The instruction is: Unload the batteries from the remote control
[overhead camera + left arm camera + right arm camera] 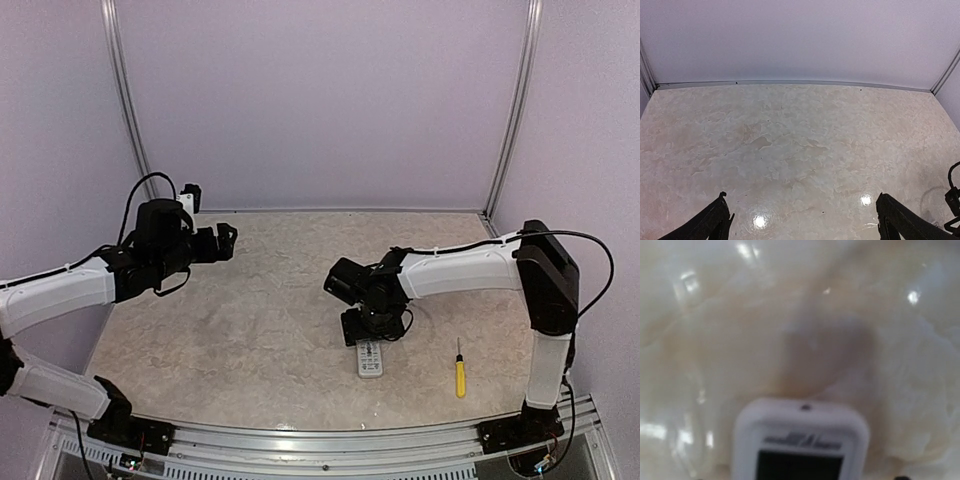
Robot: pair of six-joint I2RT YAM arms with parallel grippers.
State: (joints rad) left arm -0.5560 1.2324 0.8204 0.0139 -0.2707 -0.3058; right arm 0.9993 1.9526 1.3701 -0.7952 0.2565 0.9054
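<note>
One remote control face-up | one screwdriver | left gripper spread, empty | right gripper grip unclear

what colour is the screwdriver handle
Yellow; the screwdriver handle shows best in the top external view.

1. The left gripper is seen at the bottom edge, with its two dark fingers held wide apart.
2. Two glare spots are reflected between those fingers.
3. Beyond the gripper, a beige marbled table is bounded by a grey metal strip.
4. Farther beyond, a pale lilac wall is shown.
5. A dark cable is seen just right of the gripper.
</note>
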